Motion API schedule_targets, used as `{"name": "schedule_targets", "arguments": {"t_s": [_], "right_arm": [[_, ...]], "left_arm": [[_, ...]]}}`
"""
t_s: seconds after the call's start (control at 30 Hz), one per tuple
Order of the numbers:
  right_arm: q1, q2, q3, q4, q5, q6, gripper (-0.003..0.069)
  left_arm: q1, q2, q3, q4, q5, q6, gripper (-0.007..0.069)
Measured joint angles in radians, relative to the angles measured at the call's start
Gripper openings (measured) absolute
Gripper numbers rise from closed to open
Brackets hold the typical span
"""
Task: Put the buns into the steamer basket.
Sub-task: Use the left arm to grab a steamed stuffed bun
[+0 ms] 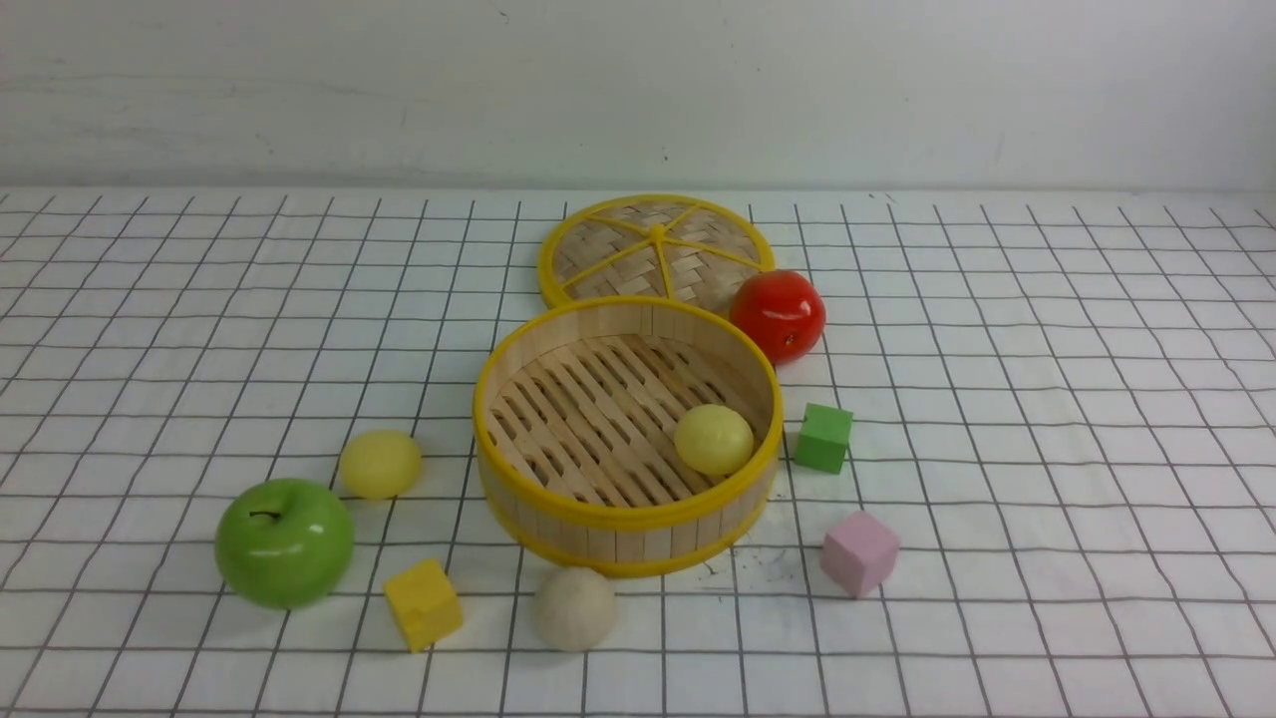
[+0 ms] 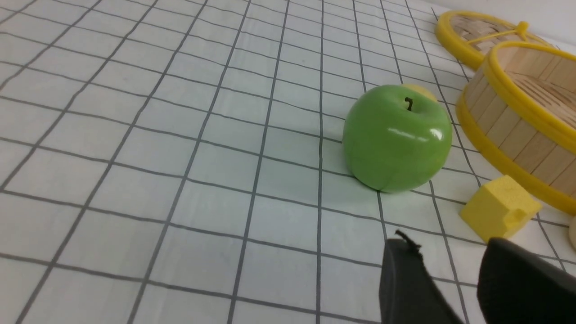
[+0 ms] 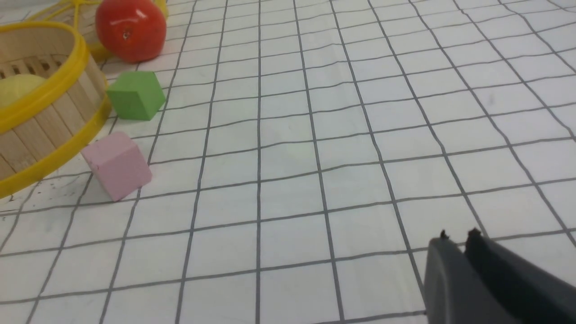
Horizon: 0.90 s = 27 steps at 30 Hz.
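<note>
Grid-lined white tabletop (image 1: 1047, 419), plain white wall (image 1: 399, 90)

Bright, even light is falling from above; the green apple (image 2: 398, 137) is showing white glare, shadows are staying faint, and wrist views are looking slightly soft.

A green apple (image 2: 398, 137) and yellow cube (image 2: 499, 207) lie just ahead of the left gripper (image 2: 450, 252). A pink cube (image 3: 118, 164), green cube (image 3: 135, 95) and red apple (image 3: 130, 28) sit well beyond the right gripper (image 3: 459, 236)

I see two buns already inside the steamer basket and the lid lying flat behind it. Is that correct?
Not quite: the front view shows only one pale yellow bun inside the steamer basket. The other two buns are outside on the table. The lid does lie flat behind it.
</note>
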<state>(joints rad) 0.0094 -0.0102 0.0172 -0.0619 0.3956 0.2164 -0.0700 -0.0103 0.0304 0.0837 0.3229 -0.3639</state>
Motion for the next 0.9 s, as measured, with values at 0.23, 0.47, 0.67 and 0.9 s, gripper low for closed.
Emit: {"name": "schedule_targets", "arguments": {"t_s": [0.23,0.47,0.67,0.9], "right_arm": [[0.0,0.0,0.0,0.0,0.0,0.0,0.0069],[0.0,0.0,0.0,0.0,-0.001,0.0,0.008],[0.0,0.0,0.0,0.001,-0.001,0.0,0.0083],[0.0,0.0,0.0,0.001,-0.001,0.0,0.0091]], "left_arm": [[0.0,0.0,0.0,0.025,-0.036,0.0,0.0238],[0.0,0.0,0.0,0.045,-0.302,0.0,0.0238],[0.0,0.0,0.0,0.037,-0.453,-0.019,0.0238],[0.0,0.0,-0.073,-0.119,-0.605,-0.072,0.0238]]}}
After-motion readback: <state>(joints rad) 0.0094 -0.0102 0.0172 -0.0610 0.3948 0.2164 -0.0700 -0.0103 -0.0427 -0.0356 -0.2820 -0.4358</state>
